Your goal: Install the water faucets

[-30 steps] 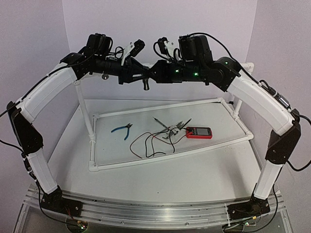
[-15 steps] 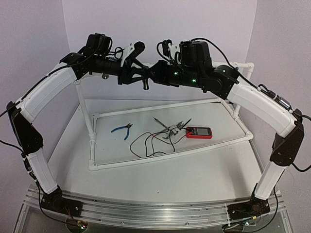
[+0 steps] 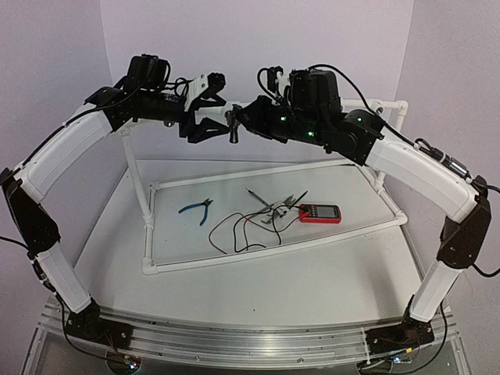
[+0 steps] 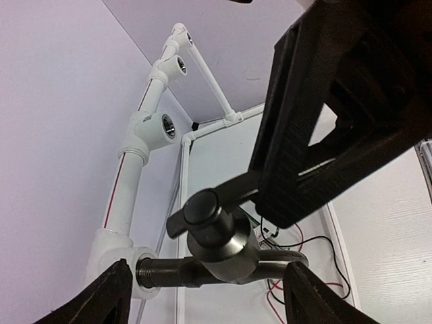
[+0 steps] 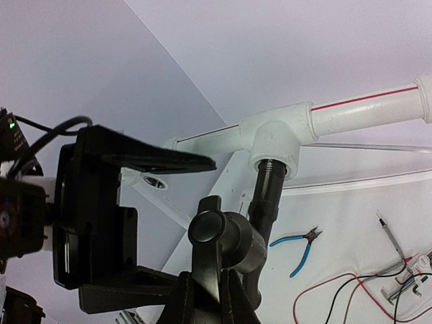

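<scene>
Where the high white pipe point(image 3: 375, 105) runs across the far side of the table, the water faucet point(image 5: 233, 246) hangs from it, a little left of the middle. Its screw end goes up into a round white pipe socket point(image 5: 273, 145), and a bit of the screw thread shows just under the socket. The right gripper point(image 5: 204, 287) reaches in from the right, and its jaws are closed tight on the faucet's short handle point(image 4: 202, 210). The left gripper point(image 4: 208, 270) sits just left of the faucet with its jaws wide apart. One finger is on each side of the faucet, and neither one touches it. Three more white sockets point(image 4: 164, 127) with dark holes sit farther along the same pipe. Far below, the table point(image 3: 312, 281) holds a flat frame of white pipes point(image 3: 273, 248). Inside that frame, toward the left, lie the blue-handled pliers point(image 3: 197, 208). A red meter point(image 3: 319, 212) lies toward the right. Between them is a loose tangle of red and black wires point(image 3: 234, 230) with thin metal probes.
</scene>
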You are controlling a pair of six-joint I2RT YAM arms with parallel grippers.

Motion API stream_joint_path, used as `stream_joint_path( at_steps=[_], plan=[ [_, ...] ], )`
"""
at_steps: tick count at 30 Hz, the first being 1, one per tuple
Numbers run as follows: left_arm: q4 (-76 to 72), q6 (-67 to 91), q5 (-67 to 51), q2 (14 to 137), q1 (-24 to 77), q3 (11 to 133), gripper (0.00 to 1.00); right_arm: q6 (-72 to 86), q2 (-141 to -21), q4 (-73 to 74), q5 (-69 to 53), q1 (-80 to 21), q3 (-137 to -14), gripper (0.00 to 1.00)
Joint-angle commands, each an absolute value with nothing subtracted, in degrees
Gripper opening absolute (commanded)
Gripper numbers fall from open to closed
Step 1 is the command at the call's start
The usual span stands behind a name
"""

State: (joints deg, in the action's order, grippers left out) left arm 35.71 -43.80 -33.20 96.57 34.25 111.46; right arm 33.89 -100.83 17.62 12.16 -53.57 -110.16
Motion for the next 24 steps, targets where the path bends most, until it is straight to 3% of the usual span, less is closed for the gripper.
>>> stream_joint_path(
  at_steps=[1,11,14,17,20,24],
  plan=[
    [31.4,-51.4,-36.0,88.0,33.1,104.1,0.83,39.7,-100.0,18.3,20.0,-52.5,-108.1,0.0],
    [6.1,-58.2,-39.7,76.3,32.5,76.7,0.82,56.1,-94.9,3.3,24.2,-51.9,-91.3,0.0],
    [-3.2,-45.9,-34.3,78.6,32.4,76.7,0.8,59.8,-94.1,-2.3,24.2,-51.7,-87.2,0.0],
    [-2.9,-28.8,-32.4,81.1,32.0,79.6,0.72,64.3,-94.0,-7.3,22.8,-51.4,-82.8,0.0],
    [0.6,-14.6,-38.7,80.8,31.7,79.3,0.63,69.0,-93.7,-14.3,22.3,-51.1,-77.9,0.0],
    [1.1,3.5,-44.0,79.9,31.7,76.3,0.63,73.5,-94.2,-20.1,20.3,-50.4,-73.9,0.0]
  ],
)
